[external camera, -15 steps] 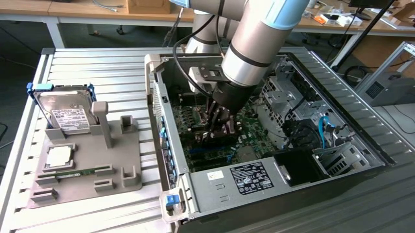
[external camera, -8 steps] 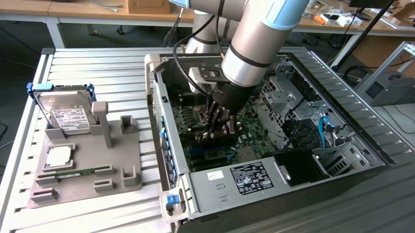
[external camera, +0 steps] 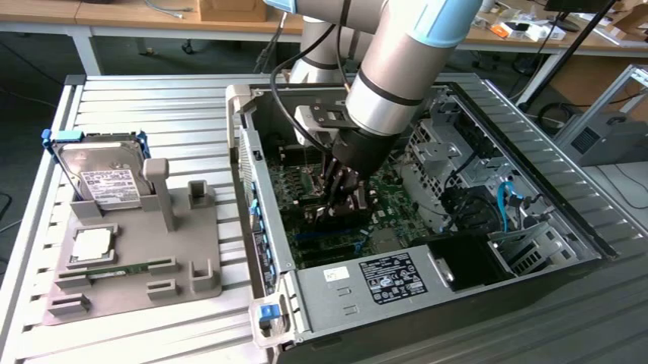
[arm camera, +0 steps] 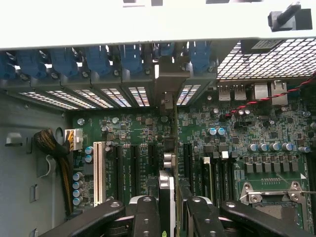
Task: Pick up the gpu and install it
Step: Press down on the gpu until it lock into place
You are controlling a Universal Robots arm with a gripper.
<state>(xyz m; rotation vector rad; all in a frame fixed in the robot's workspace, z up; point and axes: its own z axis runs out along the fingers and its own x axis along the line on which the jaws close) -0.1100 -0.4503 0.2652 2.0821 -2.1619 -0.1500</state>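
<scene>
The gpu (arm camera: 168, 163) shows edge-on in the wrist view. It is a thin card running from between my fingers up to its silver end bracket (arm camera: 165, 86) at the case's rear slot openings. It stands upright over the black expansion slots of the green motherboard (arm camera: 138, 133). My gripper (arm camera: 169, 217) is shut on the gpu, one black finger (arm camera: 147, 215) on each side. In the exterior view the gripper (external camera: 341, 203) reaches down into the open computer case (external camera: 258, 189), low over the motherboard, with the dark gpu (external camera: 342, 193) between its fingers.
A grey fixture (external camera: 132, 250) at the exterior view's left holds a silver hard drive (external camera: 102, 178) and a green RAM stick (external camera: 121, 269). A white slot (arm camera: 97, 173), blue bracket clips (arm camera: 98, 59), a cable bundle (arm camera: 54, 148) and the CPU socket (arm camera: 276, 197) surround the card.
</scene>
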